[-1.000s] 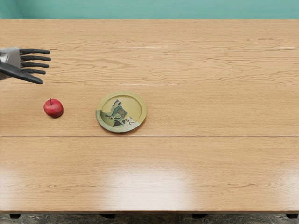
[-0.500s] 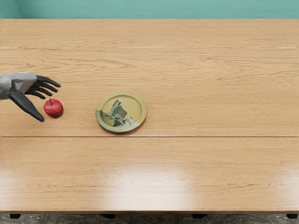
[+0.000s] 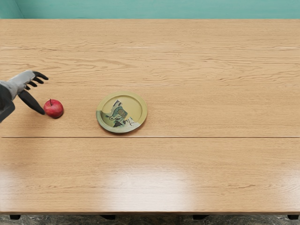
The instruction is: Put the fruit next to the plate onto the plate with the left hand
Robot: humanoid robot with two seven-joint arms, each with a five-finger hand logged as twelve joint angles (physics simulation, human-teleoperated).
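A small red apple [image 3: 53, 108] with a short stem lies on the wooden table, a little left of a round olive-green plate [image 3: 136, 104] with a painted pattern. My left hand [image 3: 36, 93] comes in from the left edge and hovers just left of and above the apple. Its fingers are spread and hold nothing; the thumb tip reaches down close to the apple's left side. The plate holds nothing. The right arm is out of view.
The wooden table [image 3: 197, 159] spans the whole view, with a plank seam running across just below the plate. A teal wall [image 3: 154, 8] lies beyond the far edge.
My left hand has come down from the upper left toward the apple, then drawn back slightly to the left, turning so the thumb points at the fruit. Apple and plate have stayed put.
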